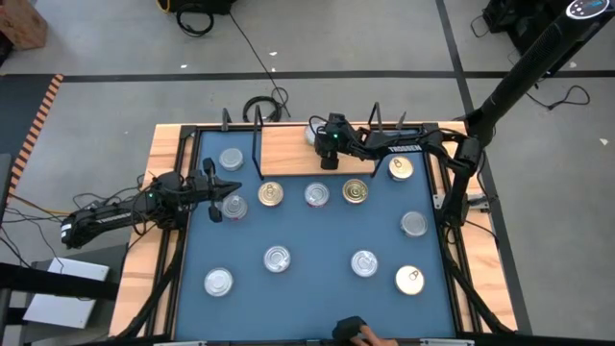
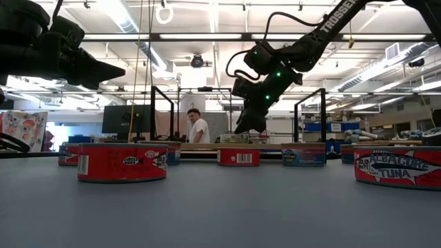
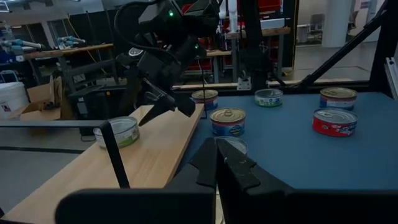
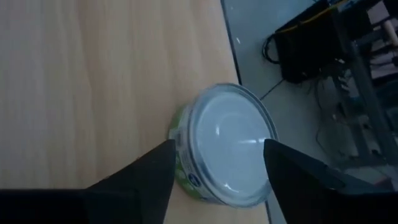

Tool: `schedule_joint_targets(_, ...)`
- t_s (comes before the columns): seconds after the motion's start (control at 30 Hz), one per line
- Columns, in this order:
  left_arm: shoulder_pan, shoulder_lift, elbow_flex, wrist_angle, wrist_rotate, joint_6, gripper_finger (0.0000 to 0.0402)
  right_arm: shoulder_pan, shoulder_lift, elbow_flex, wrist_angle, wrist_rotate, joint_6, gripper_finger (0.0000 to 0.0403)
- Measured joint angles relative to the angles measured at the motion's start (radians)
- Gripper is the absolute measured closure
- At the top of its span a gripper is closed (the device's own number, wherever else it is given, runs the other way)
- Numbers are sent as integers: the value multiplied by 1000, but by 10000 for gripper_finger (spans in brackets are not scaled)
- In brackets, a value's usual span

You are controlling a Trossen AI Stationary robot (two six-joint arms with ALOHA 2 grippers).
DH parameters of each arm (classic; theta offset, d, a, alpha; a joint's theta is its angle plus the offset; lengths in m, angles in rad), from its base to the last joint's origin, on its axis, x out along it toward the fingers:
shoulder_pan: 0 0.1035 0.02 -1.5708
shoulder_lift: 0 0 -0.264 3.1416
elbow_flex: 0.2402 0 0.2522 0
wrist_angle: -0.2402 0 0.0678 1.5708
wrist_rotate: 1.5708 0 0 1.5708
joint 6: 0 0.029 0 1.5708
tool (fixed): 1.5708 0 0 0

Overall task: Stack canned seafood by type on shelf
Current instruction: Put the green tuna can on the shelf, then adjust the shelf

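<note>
The shelf [image 1: 288, 154], a light wooden board with black wire uprights, lies along the table's far side. A silver-topped tin with a green side [image 4: 227, 152] rests flat on the board near its far edge; it also shows in the high view [image 1: 315, 134]. My right gripper [image 1: 329, 149] hangs open above the board beside this tin, and its fingers [image 4: 149, 174] frame the tin without touching it. My left gripper [image 1: 215, 192] is shut and empty over the blue mat's left part, with a silver-topped tin [image 3: 235, 144] on the mat below its fingertips.
Several more tins lie flat on the blue mat [image 1: 317, 288], among them a gold-topped one [image 1: 271, 194] and a red-sided one [image 2: 122, 162]. Wire uprights [image 1: 258, 149] rise from the shelf. A hand [image 1: 356, 333] shows at the near edge. A person [image 2: 198, 128] stands behind the table.
</note>
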Motion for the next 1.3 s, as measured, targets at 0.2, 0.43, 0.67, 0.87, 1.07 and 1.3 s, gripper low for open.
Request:
schedule_joint_targets(0.2, 0, 0, 0, 0, 0, 0, 396, 4, -52, 1, -34, 6, 91, 205)
schedule_joint_targets(0.43, 0, 4, 0, -4, 0, -6, 396, -71, -60, 1, -76, -19, 260, 380)
schedule_joint_targets(0.67, 0, 5, 0, -22, -23, -7, 396, -135, -32, 1, -90, -61, 400, 392)
schedule_joint_targets(0.87, 0, 5, 0, -25, -25, -7, 396, -149, 9, 1, -84, -125, 417, 394)
schedule_joint_targets(1.07, 0, 5, 0, -35, -30, -8, 396, -147, 15, 0, -55, -151, 435, 399)
schedule_joint_targets(1.3, 0, 32, 0, -47, -45, -30, 396, -137, -16, 0, -88, -147, 437, 396)
